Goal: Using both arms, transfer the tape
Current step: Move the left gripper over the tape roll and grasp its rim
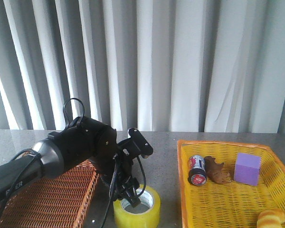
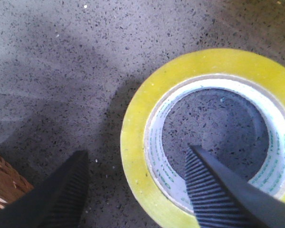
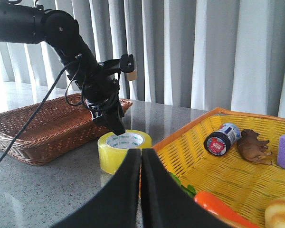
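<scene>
Yellow tape (image 1: 137, 207) bottom centre of front view, my left gripper (image 2: 137, 190) spread, straddling its wall, right gripper (image 3: 141, 190) pressed closed, empty.

Left arm (image 1: 61, 152) enters from lower left of frame, black casing, cables looping. Left end effector (image 1: 132, 198) points down at lower centre, tip over tape (image 1: 137, 207); finger spacing not discernible. Tape lies flat on grey speckled worktop (image 1: 161, 161), yellow, white core. Brown wicker basket (image 1: 52, 199) at lower left. Yellow basket (image 1: 228, 199) at lower right holds red-and-black can (image 1: 197, 170), brown animal figure (image 1: 217, 172), purple block (image 1: 247, 168), bread piece (image 1: 273, 219) at bottom right corner. Grey curtain (image 1: 180, 61) fills upper frame.
</scene>
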Robot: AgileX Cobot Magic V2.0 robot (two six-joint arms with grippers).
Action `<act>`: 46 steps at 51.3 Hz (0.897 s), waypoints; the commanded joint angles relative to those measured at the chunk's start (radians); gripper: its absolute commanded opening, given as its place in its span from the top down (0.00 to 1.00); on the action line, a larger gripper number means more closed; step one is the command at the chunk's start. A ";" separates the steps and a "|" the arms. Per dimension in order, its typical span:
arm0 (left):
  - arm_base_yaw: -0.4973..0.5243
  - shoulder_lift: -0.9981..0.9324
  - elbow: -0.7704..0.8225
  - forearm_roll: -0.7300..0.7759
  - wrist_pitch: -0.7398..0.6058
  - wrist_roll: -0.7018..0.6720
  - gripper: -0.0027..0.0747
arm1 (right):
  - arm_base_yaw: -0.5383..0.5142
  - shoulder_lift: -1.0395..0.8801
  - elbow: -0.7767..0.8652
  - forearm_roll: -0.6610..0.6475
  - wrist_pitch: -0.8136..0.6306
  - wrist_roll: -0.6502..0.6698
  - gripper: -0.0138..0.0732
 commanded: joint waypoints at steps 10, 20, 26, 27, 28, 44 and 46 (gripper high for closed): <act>0.057 -0.016 -0.034 -0.069 -0.047 -0.034 0.42 | -0.001 0.022 -0.026 0.007 -0.054 0.000 0.85; 0.060 0.000 -0.034 -0.091 -0.049 -0.024 0.42 | -0.001 0.022 -0.026 0.007 -0.054 0.000 0.85; 0.060 0.013 -0.034 -0.101 -0.052 -0.024 0.44 | -0.001 0.022 -0.026 0.006 -0.053 0.000 0.85; 0.060 0.017 -0.034 -0.101 -0.052 -0.024 0.45 | -0.001 0.022 -0.026 0.006 -0.053 0.000 0.85; 0.060 0.020 -0.034 -0.101 -0.052 -0.024 0.45 | -0.001 0.022 -0.026 0.006 -0.052 0.000 0.85; 0.060 0.022 -0.034 -0.101 -0.089 -0.026 0.80 | -0.001 0.022 -0.026 0.006 -0.052 0.000 0.85; 0.060 0.022 -0.034 -0.101 -0.093 -0.026 0.85 | -0.001 0.022 -0.026 0.006 -0.052 0.000 0.85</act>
